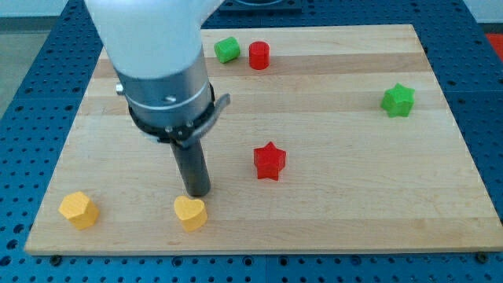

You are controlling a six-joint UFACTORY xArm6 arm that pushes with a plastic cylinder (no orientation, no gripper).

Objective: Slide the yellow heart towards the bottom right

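Observation:
The yellow heart (190,212) lies near the bottom edge of the wooden board (330,204), left of the middle. My tip (198,192) is at the end of the dark rod, just above and slightly right of the heart, close to its top edge or touching it. The arm's white and grey body fills the view's top left.
A yellow hexagon-like block (78,210) sits at the bottom left. A red star (269,161) lies mid-board, right of my tip. A green block (227,49) and a red cylinder (259,56) sit at the top. A green star (398,100) is at the right.

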